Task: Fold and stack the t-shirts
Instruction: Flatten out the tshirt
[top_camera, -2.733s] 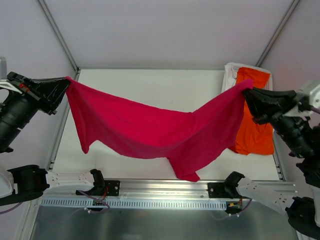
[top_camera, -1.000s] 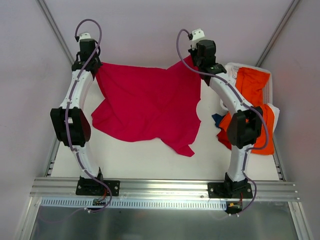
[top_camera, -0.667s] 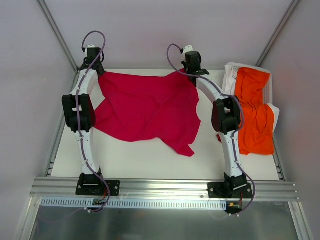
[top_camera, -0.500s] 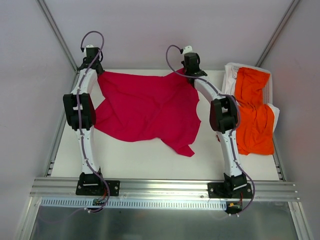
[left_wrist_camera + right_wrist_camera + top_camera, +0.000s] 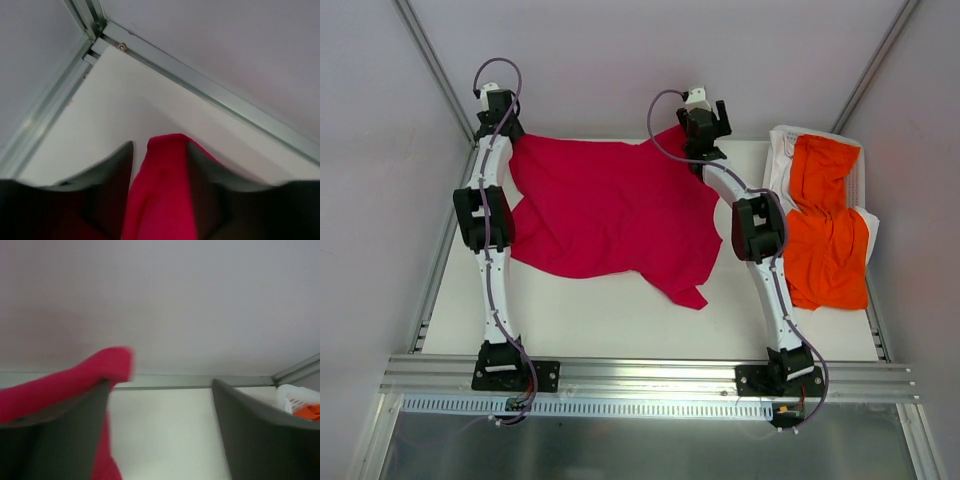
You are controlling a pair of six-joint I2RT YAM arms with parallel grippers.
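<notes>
The crimson t-shirt (image 5: 610, 205) lies spread, wrinkled, over the far half of the white table (image 5: 590, 320). My left gripper (image 5: 503, 128) is at the shirt's far left corner. In the left wrist view its jaws (image 5: 159, 145) stand slightly apart, open, with the crimson corner (image 5: 162, 190) between them, touching the right finger and clear of the left one. My right gripper (image 5: 705, 122) is at the far right corner, open wide (image 5: 161, 382), the crimson cloth (image 5: 65, 382) draped over its left finger. The orange t-shirt (image 5: 830, 235) lies bunched at the right edge.
A white cloth (image 5: 780, 145) lies under the orange t-shirt. Metal frame rails run along the table's far-left corner (image 5: 95, 42) and the near edge (image 5: 640, 375). Grey walls stand close behind both grippers.
The shirt, held hanging between the arms at first, now lies on the table. Over the last second both arms reached farther back and both grippers went from shut to open.
</notes>
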